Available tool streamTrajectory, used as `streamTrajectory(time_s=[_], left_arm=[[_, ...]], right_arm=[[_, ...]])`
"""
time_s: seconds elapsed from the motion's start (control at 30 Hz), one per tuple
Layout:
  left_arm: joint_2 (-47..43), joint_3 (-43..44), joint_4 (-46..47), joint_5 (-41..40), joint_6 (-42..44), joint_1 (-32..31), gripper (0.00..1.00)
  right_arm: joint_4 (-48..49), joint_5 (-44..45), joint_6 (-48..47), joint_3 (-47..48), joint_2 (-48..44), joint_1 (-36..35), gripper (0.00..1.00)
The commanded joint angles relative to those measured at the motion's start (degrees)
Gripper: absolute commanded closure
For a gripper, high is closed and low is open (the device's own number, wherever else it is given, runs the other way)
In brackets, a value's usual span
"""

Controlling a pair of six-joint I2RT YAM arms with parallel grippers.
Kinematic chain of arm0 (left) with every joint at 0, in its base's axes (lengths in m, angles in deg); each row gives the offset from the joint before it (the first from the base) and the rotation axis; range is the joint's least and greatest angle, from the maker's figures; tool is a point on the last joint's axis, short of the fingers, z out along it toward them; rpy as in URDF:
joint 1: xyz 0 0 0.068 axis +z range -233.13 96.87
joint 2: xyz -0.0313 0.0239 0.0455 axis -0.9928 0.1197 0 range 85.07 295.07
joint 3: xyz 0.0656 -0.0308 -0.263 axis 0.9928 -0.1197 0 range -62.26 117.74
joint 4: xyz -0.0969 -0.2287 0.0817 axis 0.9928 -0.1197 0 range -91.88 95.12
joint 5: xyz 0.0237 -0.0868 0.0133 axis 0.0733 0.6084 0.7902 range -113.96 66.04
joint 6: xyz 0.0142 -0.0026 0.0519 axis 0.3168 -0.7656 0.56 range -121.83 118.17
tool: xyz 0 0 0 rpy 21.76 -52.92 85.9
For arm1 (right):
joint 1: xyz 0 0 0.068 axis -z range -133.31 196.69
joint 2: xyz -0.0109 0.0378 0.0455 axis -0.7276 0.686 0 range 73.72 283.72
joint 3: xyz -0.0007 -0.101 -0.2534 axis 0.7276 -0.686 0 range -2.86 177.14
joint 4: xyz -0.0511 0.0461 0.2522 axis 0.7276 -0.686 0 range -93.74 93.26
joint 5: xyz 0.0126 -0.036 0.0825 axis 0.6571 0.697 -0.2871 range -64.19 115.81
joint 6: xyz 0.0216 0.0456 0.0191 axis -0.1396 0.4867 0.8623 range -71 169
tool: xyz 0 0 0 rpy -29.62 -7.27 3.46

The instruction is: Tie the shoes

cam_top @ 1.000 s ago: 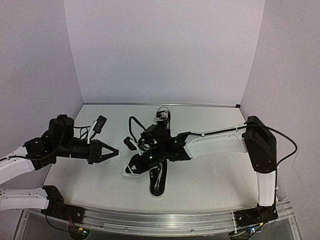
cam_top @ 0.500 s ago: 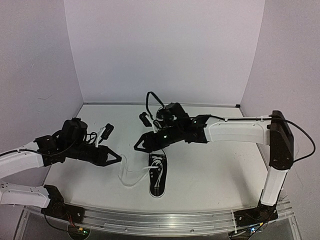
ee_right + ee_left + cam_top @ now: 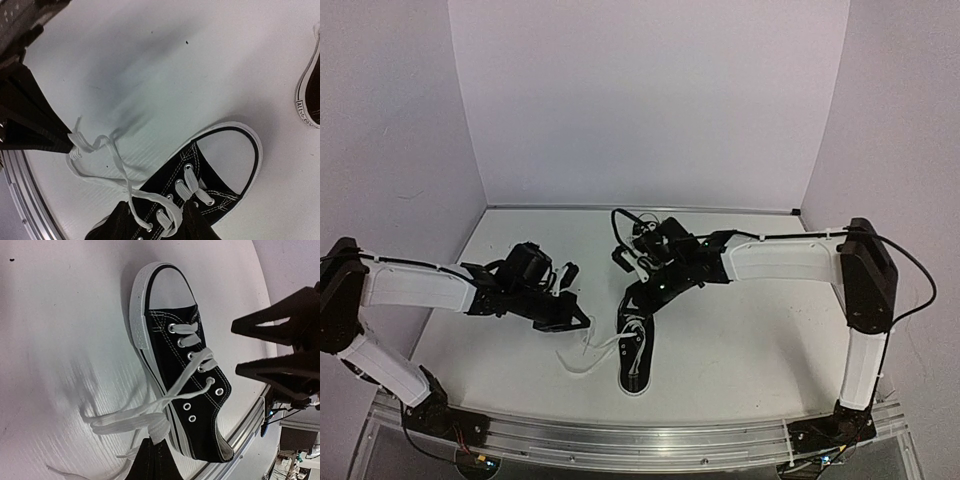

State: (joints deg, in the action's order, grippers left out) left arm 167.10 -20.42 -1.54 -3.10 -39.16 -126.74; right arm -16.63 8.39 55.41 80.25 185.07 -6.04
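Note:
One black sneaker (image 3: 634, 352) with white laces lies near the table's front, toe pointing to the back. Its loose laces (image 3: 582, 350) trail to the left. My left gripper (image 3: 583, 322) is shut on a lace end just left of the shoe; the left wrist view shows the pinched lace (image 3: 159, 427) at my fingertips (image 3: 150, 450). My right gripper (image 3: 633, 300) is open, low over the shoe's laced top, with its fingers (image 3: 116, 222) either side of the crossed laces (image 3: 190, 187). The second sneaker (image 3: 312, 95) shows only at the right wrist view's edge.
An aluminium rail (image 3: 650, 445) runs along the table's near edge. Walls close in the left, back and right. The second shoe lies behind my right arm, near the back. The left gripper's tips (image 3: 45, 135) sit close to the right gripper.
My left gripper has moved right and down to the laces and shut on one. My right gripper has come down from above the table to the shoe's laced top.

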Motion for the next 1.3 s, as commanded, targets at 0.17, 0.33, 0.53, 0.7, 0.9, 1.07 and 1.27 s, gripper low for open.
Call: streamTrajectory(time_s=[0.17,0.33,0.53,0.7,0.9,1.07,1.27], left_arm=[[6.53,1.18,14.40,-5.83,-16.19,1.92,1.00],[8.71,-0.25,17.96,-6.70,-21.51,6.29,1.00],[14.62,1.27,20.31,-5.44,-23.04,9.22,0.98],[17.98,2.72,19.12,-2.60,-21.40,9.25,0.89],[14.72,1.28,14.50,-5.36,-18.99,9.25,0.81],[12.22,2.66,6.71,-7.49,-13.99,9.25,0.75],[13.72,6.28,-0.93,-7.59,-8.93,9.05,0.69]], right_arm=[[-3.29,1.94,-5.31,2.73,3.56,-0.28,0.69],[-3.32,1.91,-4.87,1.96,3.45,-0.26,0.70],[-3.39,2.17,-4.86,1.40,3.39,-0.20,0.70],[-3.52,2.46,-5.16,1.40,3.18,-0.27,0.70],[-3.67,2.46,-5.29,1.28,3.51,-0.23,0.70],[-3.76,2.39,-5.44,1.48,3.69,-0.26,0.69],[-4.38,2.48,-5.61,2.59,4.27,-0.25,0.67]])
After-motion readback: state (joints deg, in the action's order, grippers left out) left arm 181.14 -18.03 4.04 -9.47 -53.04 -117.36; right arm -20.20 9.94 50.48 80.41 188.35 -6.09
